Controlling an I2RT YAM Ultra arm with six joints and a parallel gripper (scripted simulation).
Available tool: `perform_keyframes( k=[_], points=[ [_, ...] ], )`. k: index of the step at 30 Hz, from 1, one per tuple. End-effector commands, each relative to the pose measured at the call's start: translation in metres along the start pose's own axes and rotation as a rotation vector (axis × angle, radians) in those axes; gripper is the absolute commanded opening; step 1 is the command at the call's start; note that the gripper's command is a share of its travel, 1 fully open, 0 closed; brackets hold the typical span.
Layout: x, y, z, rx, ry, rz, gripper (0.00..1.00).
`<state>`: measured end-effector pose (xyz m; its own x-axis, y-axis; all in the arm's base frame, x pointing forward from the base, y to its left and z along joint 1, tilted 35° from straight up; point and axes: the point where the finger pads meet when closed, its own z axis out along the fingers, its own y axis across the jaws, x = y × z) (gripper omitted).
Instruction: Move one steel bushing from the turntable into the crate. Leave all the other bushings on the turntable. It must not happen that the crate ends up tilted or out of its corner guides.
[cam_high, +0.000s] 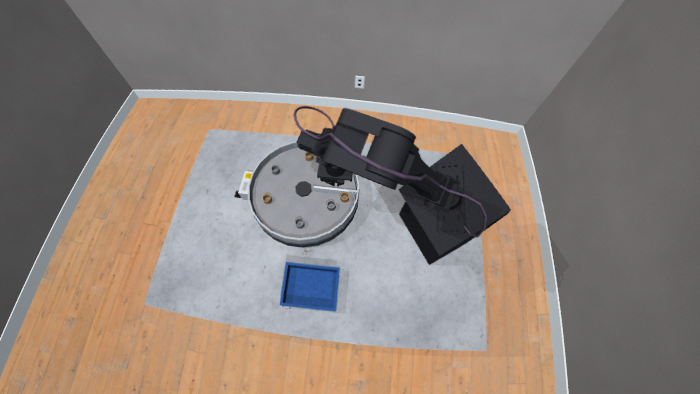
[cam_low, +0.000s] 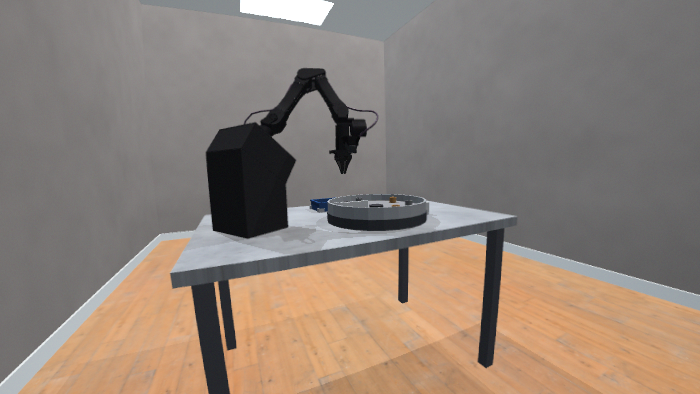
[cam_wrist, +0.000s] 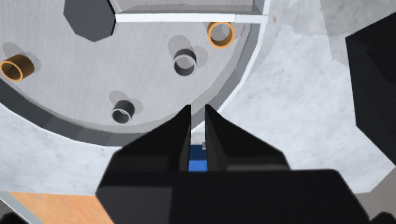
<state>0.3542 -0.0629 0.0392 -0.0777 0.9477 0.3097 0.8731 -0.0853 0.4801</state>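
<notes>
— How do the jaws stand?
— The gripper (cam_low: 343, 170) hangs well above the turntable (cam_low: 350, 214) with its jaws nearly together, nothing between them.
— And the steel bushings?
— Steel bushings (cam_high: 330, 205) rest on the turntable; the blue crate (cam_high: 287, 290) sits apart on the counter (cam_high: 400, 310).

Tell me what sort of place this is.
Likely a bare test room: plain grey walls, a wood floor, and one table carrying a robot arm, a turntable and a blue crate.
</notes>
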Motion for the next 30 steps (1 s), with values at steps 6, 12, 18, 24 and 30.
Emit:
perform_keyframes(
  k=[6, 12, 18, 24, 30],
  points=[
    [-0.0072, 0.0139, -0.0139, -0.035, -0.024, 0.008, 0.11],
    [-0.0072, 0.0139, -0.0139, -0.035, -0.024, 0.008, 0.15],
    [-0.0072, 0.0139, -0.0139, -0.035, -0.024, 0.008, 0.15],
    [-0.0072, 0.0139, -0.0139, -0.035, -0.024, 0.008, 0.15],
    [-0.0072, 0.0139, -0.0139, -0.035, -0.024, 0.008, 0.15]
  ],
)
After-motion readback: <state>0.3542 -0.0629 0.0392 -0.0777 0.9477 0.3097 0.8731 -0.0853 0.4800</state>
